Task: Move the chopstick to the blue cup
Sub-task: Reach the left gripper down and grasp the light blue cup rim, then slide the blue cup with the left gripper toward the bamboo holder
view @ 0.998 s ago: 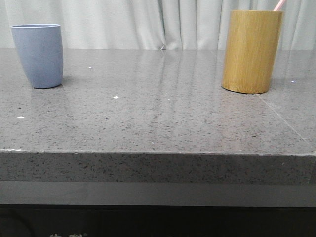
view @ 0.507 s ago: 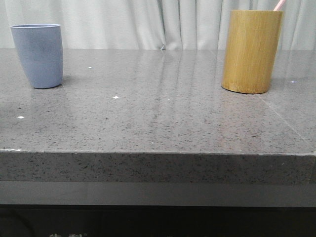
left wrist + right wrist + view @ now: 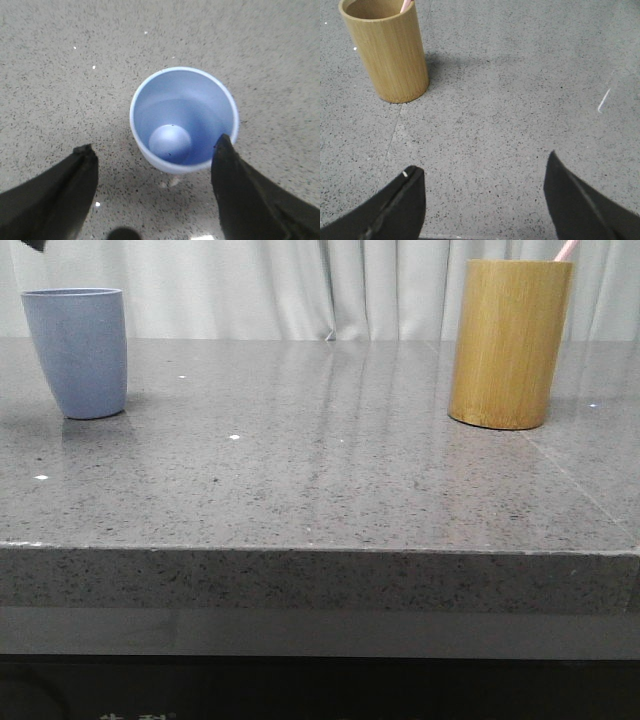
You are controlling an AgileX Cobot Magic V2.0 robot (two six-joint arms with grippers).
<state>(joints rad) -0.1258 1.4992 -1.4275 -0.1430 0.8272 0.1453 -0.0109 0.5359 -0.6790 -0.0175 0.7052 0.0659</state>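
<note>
The chopstick (image 3: 566,250) stands in the bamboo holder (image 3: 510,344) at the table's (image 3: 320,490) far right — just its pale pink tip shows above the rim, leaning right. In the right wrist view the same tip (image 3: 406,5) pokes out of the holder (image 3: 387,50). It looks thin, straight and smooth, so it will likely need a firm, centred pinch.

The blue cup (image 3: 77,352) sits far left, well apart from the holder, upright and empty — its inside (image 3: 182,120) is bare to the bottom.

By my reading, nothing is picked up yet; the task is at its start. The left gripper (image 3: 155,155) hangs above the cup, jaws spread and empty. The right gripper (image 3: 482,177) is also spread and empty, off to one side of the holder. The next move probably calls for the left gripper to close on the blue cup and lift it.
</note>
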